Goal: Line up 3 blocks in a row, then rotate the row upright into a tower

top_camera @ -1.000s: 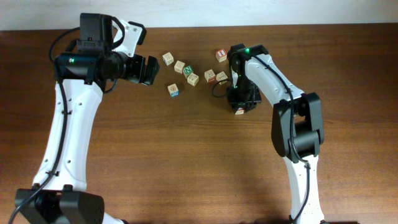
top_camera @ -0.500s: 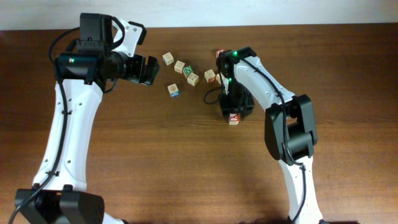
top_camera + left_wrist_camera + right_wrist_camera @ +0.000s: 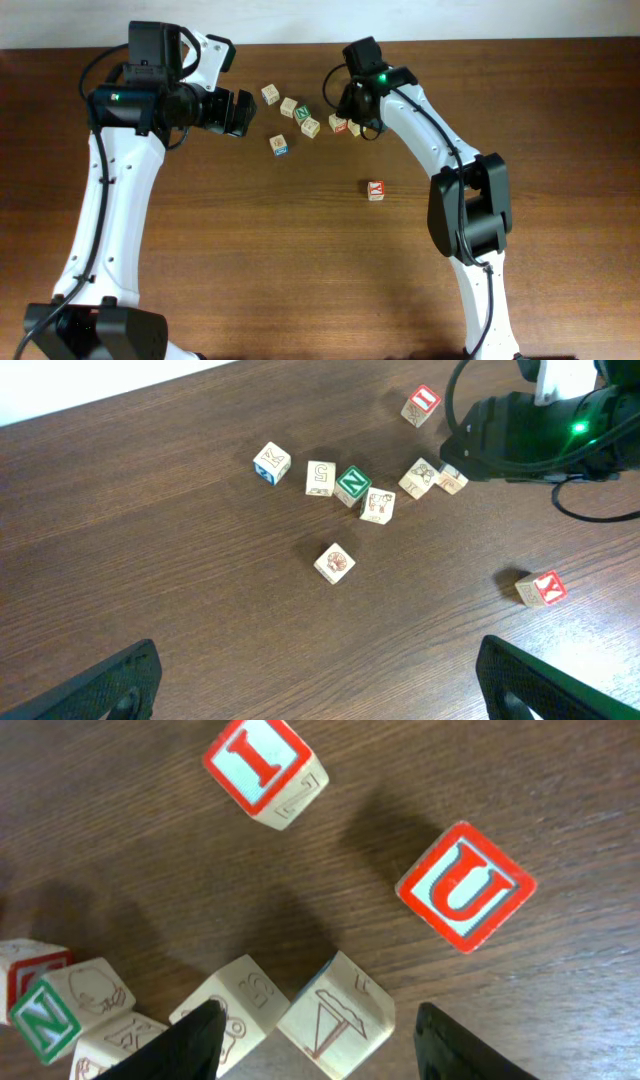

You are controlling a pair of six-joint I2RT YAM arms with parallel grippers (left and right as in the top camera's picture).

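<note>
The red "Y" block (image 3: 375, 190) lies alone on the table in front of the cluster, and also shows as the red "Y" block (image 3: 541, 589) in the left wrist view. In the right wrist view a red "I" block (image 3: 262, 765) and a red "U" block (image 3: 465, 885) lie beyond my fingers. My right gripper (image 3: 352, 108) hovers open over the cluster. A pale picture cube (image 3: 335, 1015) sits between its fingertips (image 3: 195, 1045), touching neither. My left gripper (image 3: 238, 112) hangs wide open and empty left of the cubes.
Other cubes are scattered at the back centre: a green "N" cube (image 3: 302, 113), a blue-marked cube (image 3: 279, 144) and several pale ones such as the "S" cube (image 3: 320, 477). The table's far edge (image 3: 300, 44) runs just behind them.
My right gripper has let go of the "Y" block, left it on the table and moved back up over the cluster with its jaws widening. The left arm has not moved.
</note>
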